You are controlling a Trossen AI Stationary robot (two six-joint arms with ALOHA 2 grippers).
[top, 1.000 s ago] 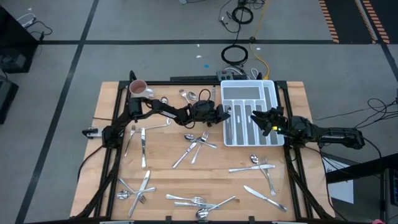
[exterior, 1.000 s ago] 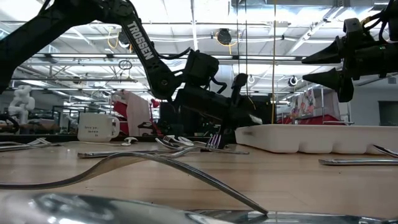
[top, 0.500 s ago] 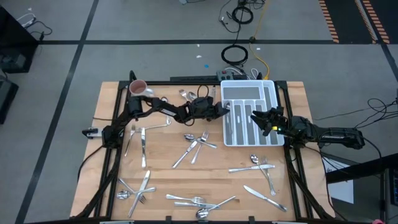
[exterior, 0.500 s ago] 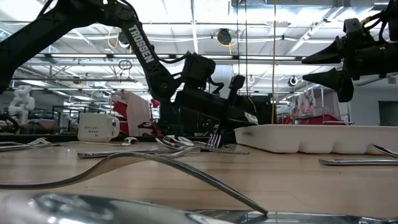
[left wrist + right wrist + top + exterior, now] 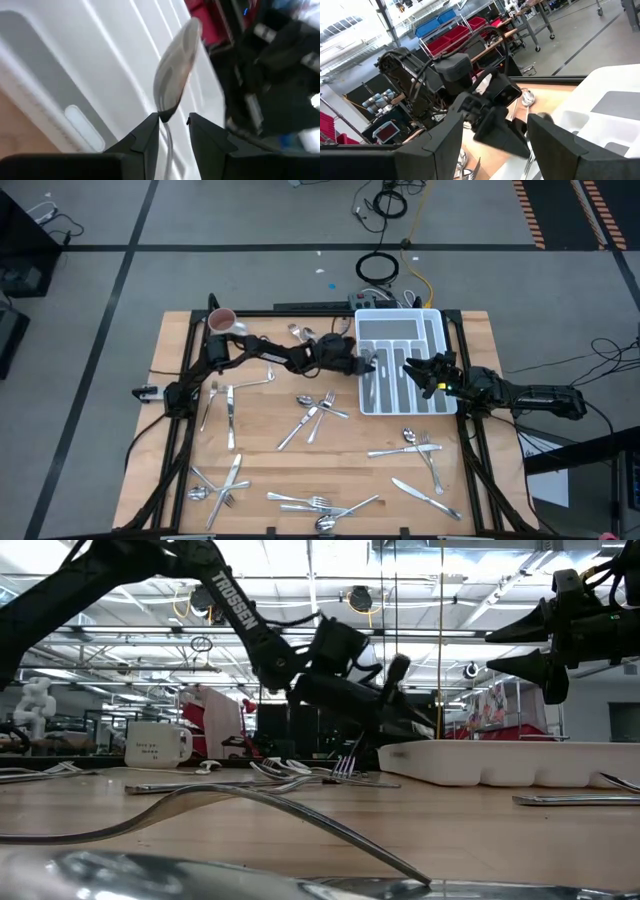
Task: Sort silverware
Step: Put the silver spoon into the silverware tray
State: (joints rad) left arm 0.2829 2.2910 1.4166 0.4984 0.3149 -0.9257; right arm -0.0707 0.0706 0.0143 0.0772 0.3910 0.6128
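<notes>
My left gripper (image 5: 366,363) is part open around a silver spoon (image 5: 176,65) over the left rim of the white compartmented tray (image 5: 425,330); it also shows in the left wrist view (image 5: 172,122) and raised above the table in the low view (image 5: 398,675). My right gripper (image 5: 420,373) is open and empty above the tray's right part, its fingers spread wide in its wrist view (image 5: 492,150). Loose forks, spoons and knives lie flat on the wooden table, at the middle (image 5: 315,412), the right (image 5: 412,448) and the near edge (image 5: 320,505). My left gripper has the spoon at its neck (image 5: 164,116), just below the bowl, loose between its two parted fingers (image 5: 149,134). The bowl sticks out beyond the fingertips, over the white tray. The handle runs back between the fingers and is visible. The spoon is lifted clear of the table.
A white mug with a pink inside (image 5: 220,320) stands at the far left corner. More cutlery lies at the near left (image 5: 225,480) and the far middle (image 5: 300,332). Black frame rails run along the table's left and right edges.
My left gripper has moved only slightly, over the tray's left rim, with the spoon clear of the table. My right gripper has kept still.
</notes>
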